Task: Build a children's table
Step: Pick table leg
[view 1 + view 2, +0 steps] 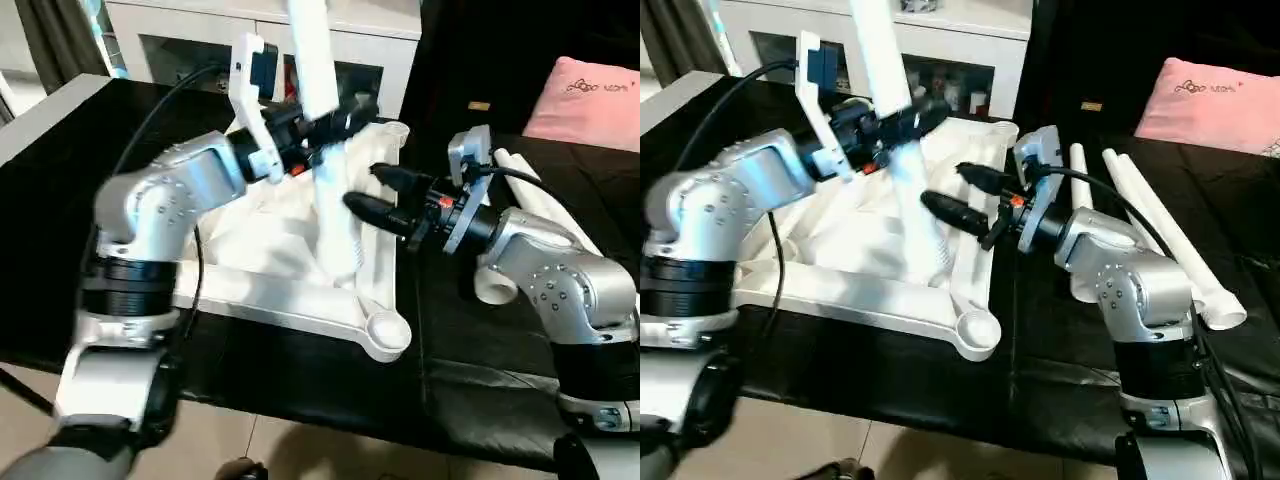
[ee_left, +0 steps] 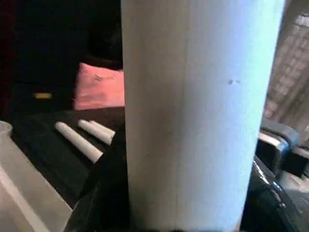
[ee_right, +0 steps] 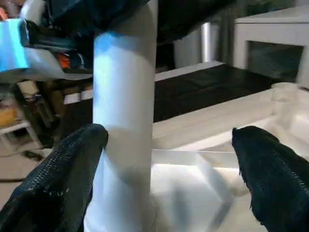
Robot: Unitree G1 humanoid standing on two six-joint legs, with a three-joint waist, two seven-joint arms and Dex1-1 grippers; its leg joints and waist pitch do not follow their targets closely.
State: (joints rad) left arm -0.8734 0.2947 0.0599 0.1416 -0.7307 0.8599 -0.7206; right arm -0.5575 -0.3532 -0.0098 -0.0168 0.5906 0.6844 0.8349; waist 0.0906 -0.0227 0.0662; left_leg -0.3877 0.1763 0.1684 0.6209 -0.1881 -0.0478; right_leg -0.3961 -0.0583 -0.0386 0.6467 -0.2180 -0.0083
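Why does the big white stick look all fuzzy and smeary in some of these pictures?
In the left eye view the upright leg and the left tool gripping it are streaked with motion blur; in the left wrist view the leg sits so near the lens that it is soft, and the pink pillow behind it is hazy; in the right wrist view the leg has a bluish sheen.

Left end effector (image 1: 318, 128) clamped around the upright leg (image 1: 318, 80); right end effector (image 1: 372, 190) spread wide, fingers level.
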